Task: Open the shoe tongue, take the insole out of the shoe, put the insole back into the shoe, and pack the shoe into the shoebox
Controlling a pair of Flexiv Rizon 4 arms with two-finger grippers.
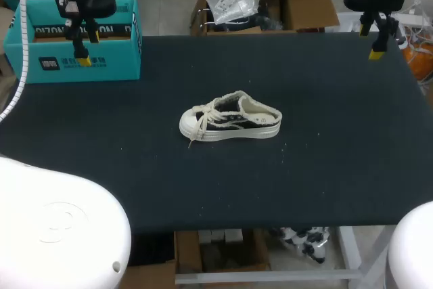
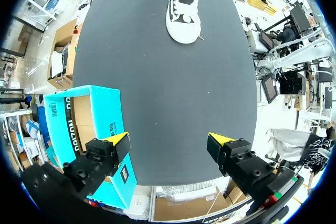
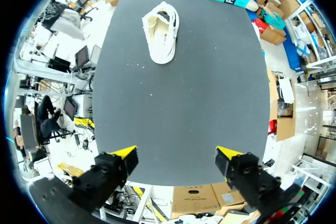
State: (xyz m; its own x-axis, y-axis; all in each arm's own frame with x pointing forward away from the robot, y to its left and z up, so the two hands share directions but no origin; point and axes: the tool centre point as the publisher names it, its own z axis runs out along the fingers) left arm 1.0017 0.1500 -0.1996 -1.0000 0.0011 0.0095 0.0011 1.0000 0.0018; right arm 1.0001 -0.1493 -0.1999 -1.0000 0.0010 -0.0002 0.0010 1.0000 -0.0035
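matt dark table cloth (image 1: 325, 167)

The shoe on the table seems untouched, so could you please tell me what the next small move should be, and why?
Probably lower the right gripper toward the opening of the shoe. It stands on its sole mid-table, heel end toward the right arm's side, with nothing touching it. Both grippers are open and far from it, the left gripper above the shoebox.
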